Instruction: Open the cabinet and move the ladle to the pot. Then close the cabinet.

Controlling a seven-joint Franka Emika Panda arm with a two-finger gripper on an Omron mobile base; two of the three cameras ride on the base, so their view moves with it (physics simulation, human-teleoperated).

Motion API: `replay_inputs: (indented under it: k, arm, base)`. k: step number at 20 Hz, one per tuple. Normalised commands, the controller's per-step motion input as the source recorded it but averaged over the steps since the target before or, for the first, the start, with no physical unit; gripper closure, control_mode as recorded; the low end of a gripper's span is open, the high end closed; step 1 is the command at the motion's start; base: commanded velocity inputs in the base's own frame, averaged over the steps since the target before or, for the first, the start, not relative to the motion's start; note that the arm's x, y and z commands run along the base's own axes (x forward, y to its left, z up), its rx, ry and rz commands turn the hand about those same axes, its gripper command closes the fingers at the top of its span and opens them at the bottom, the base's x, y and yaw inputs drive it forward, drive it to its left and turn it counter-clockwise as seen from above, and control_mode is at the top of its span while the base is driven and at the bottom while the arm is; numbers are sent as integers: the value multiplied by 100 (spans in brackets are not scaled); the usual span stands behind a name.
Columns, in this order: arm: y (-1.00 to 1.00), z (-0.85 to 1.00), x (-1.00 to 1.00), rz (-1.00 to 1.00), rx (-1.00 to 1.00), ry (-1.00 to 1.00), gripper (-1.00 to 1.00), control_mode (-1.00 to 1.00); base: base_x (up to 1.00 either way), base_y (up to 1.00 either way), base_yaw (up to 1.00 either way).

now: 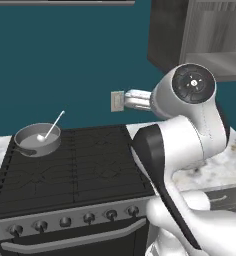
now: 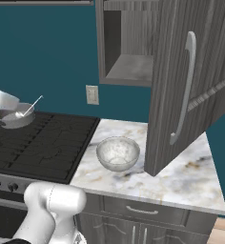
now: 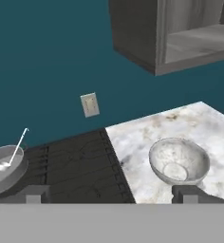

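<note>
Over at nine o'clock in the left base view, the pot (image 1: pixel 37 140) sits on the black stove (image 1: pixel 70 170) with the ladle (image 1: pixel 51 127) resting bowl-down inside it, handle leaning up toward one o'clock. Across to the right base view: the cabinet (image 2: pixel 128 43) stands open, its door (image 2: pixel 181 86) swung wide, and the speckled bowl (image 2: pixel 117 153) sits on the marble counter (image 2: pixel 181 176) at six o'clock below it. Down the hand view, the gripper (image 3: pixel 111 193) has its jaws spread far apart and empty, pot at eight o'clock, bowl at four.
</note>
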Motion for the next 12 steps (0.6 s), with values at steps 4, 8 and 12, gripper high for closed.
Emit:
replay_inputs:
  k: [4,8,12]
  arm:
    - [-62,8,-97,-29,-9,-18,-100,-100]
    - [-78,6,-99,-25,-6,-16,-100,-100]
    - [-87,16,-88,-13,-2,-15,-100,-100]
  base:
    - [0,0,0]
    - [0,0,0]
    - [0,0,0]
